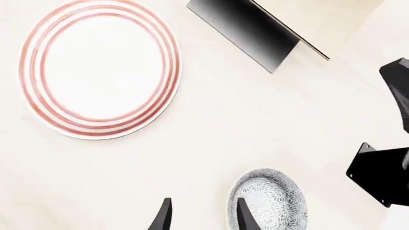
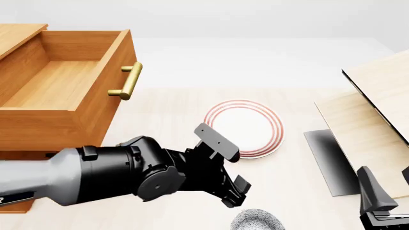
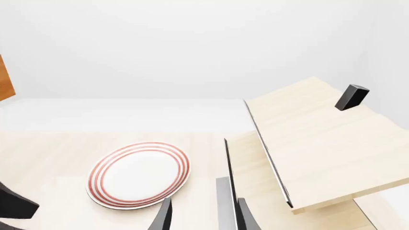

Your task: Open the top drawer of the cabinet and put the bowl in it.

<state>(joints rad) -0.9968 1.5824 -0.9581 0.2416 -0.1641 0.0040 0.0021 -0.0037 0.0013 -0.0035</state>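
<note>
The top drawer (image 2: 61, 91) stood pulled well out of the cabinet (image 2: 19, 158), its brass handle (image 2: 128, 81) facing the middle of the table (image 2: 160, 124). I could see straight down into it from the front: bare wooden floor and walls, nothing lying inside. The bowl (image 2: 255, 221) was not in it. It sat on the table at the near edge, just beyond my left pincer (image 2: 235, 190), and its hollow held nothing that I could make out.

From my left wrist the bowl (image 1: 269, 203) showed its speckled inside, with one of my fingertips (image 1: 245, 215) in front of its rim and the other off to the side over bare table. My left fingers stood spread apart and grasped nothing; whether the one fingertip touched the rim I could not tell.

The plate (image 2: 244, 127) with red rings lay flat farther out, apart from the bowl, and carried nothing. To the right stood a pale wooden panelled thing (image 2: 377, 120) with a black edge.

My right pincer (image 3: 203, 215) hung low at the right near corner, fingers parted and empty, looking toward the plate (image 3: 139, 173) and the pale panels (image 3: 319, 143).
</note>
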